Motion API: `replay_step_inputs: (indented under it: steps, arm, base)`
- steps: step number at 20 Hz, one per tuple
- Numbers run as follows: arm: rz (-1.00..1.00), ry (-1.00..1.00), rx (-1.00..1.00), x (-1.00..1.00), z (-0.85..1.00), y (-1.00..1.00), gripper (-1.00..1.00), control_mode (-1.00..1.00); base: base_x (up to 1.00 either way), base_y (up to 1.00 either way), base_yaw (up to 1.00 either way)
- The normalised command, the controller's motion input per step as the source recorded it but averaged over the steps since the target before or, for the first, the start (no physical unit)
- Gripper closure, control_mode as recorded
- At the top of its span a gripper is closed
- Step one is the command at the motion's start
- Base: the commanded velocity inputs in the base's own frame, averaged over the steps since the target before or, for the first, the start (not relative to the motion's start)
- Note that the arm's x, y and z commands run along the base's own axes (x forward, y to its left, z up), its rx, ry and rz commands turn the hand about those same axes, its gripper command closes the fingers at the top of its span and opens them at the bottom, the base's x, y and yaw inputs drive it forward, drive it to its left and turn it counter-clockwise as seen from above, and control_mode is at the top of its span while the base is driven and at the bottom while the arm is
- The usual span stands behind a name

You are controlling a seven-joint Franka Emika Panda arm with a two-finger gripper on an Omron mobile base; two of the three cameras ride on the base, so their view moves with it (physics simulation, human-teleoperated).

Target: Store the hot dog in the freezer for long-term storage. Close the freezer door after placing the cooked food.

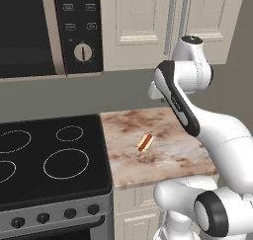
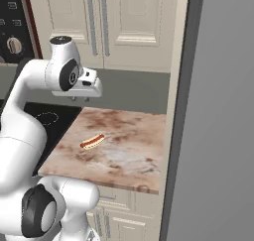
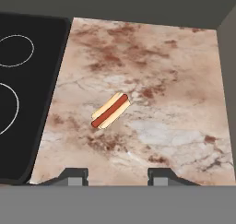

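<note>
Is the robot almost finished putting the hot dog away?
Not yet, it has barely started. Nothing looks done: the hot dog lies on the marble counter beside the black stove. Right now the open gripper hovers above it, holding nothing. Left to do: grab the hot dog, carry it to the freezer, put it inside and shut the door.

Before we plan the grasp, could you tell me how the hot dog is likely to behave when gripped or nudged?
The hot dog lies flat on the marbled counter, so tipping seems unlikely. Its rounded bun may roll sideways if nudged. It looks small and probably light and soft.
</note>
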Motion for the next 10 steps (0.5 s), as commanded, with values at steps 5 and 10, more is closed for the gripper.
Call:
replay_step_inputs:
  steps: [5,10]
  arm:
    - [-0.02,0.06,0.00,0.05,-0.07,0.04,-1.00,-1.00]
    - [-0.18,0.05,0.00,0.00,-0.45,0.06,-1.00,-1.00]
  base:
    - [0.00,0.00,0.00]
    - [0.00,0.00,0.00]
